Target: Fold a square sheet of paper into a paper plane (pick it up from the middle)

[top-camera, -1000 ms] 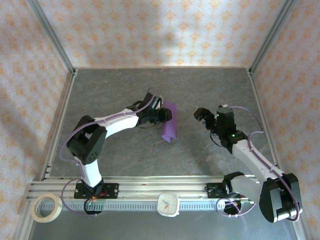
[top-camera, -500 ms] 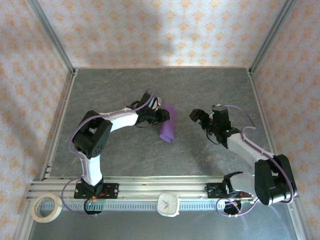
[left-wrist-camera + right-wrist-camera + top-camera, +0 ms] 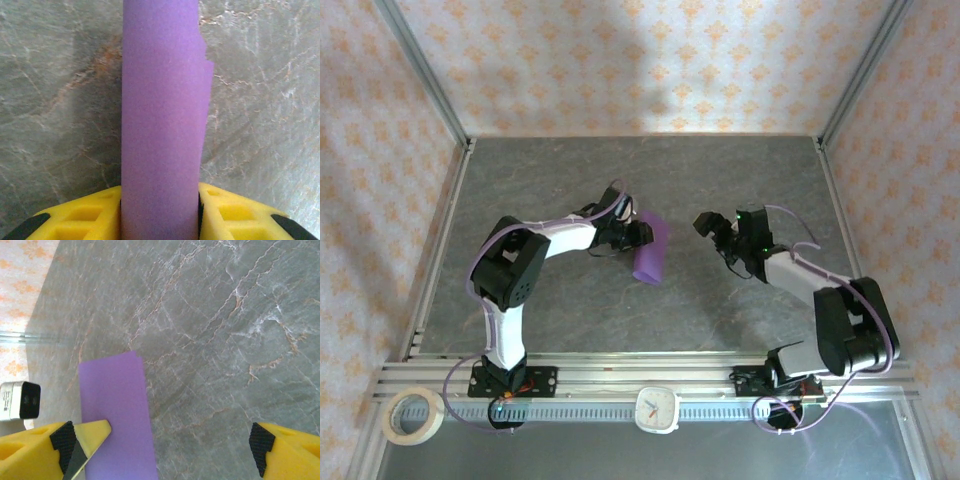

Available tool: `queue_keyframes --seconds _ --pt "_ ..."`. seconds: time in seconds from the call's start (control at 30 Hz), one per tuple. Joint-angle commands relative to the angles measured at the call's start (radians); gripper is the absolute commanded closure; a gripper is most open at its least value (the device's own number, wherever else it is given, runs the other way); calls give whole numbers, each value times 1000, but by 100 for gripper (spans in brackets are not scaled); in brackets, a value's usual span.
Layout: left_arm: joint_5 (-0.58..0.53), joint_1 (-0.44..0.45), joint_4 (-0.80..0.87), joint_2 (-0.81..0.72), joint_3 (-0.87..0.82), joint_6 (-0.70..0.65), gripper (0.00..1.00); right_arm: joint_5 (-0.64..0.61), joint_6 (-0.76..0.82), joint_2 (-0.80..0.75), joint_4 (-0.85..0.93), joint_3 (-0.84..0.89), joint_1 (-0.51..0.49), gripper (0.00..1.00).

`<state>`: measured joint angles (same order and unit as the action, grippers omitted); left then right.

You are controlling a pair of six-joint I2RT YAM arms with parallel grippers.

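Note:
The square sheet of paper point(image 3: 651, 250) is purple and bent double into a long narrow strip, held just above the table's middle. My left gripper point(image 3: 638, 233) is shut on its middle. In the left wrist view the paper point(image 3: 162, 120) runs straight up from between the yellow fingers point(image 3: 80, 220), with one layer's corner sticking out on the right. My right gripper point(image 3: 712, 231) stands open a short way to the right of the paper. In the right wrist view the paper point(image 3: 117, 410) lies behind the left fingertip point(image 3: 90, 435), and nothing sits between the jaws.
Grey marble-look tabletop point(image 3: 740, 170) inside patterned walls and metal frame posts. An aluminium rail point(image 3: 620, 380) runs along the near edge, with a roll of tape point(image 3: 413, 415) at the left and a small white clock point(image 3: 657, 408) in the middle.
My right gripper has moved left, closer to the paper. The left gripper has carried the paper slightly down and to the left, still gripping it.

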<state>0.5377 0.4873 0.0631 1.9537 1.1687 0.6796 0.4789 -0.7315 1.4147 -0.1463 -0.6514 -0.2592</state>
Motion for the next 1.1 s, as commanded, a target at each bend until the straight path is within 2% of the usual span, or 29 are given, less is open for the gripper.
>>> queue_keyframes --seconds 0.0,0.17,0.23,0.37,0.47,0.63,0.87,1.0,1.07 --pt "-18 -9 27 21 48 -25 60 10 -54 27 -11 -41 -6 7" --pt "-12 -10 21 36 51 -19 60 51 -58 2 -127 6 -5 9" --pt "-11 -10 14 39 46 -16 60 42 -58 -15 -147 27 -8 13" --pt "-8 -9 3 35 29 -11 60 13 -43 -50 -160 63 -8 14" --pt "-21 -9 19 32 26 -16 60 101 -15 -31 -147 44 -8 15" --pt "-53 -9 19 3 8 -31 55 205 -12 43 -143 11 -12 20" --pt "-112 -9 61 -21 9 -56 49 205 -6 48 -144 10 -21 21" --pt "-107 -10 63 -35 -1 -70 49 228 -1 55 -145 5 -29 24" --pt "-107 -9 71 -33 -1 -80 44 238 3 64 -143 -2 -42 26"
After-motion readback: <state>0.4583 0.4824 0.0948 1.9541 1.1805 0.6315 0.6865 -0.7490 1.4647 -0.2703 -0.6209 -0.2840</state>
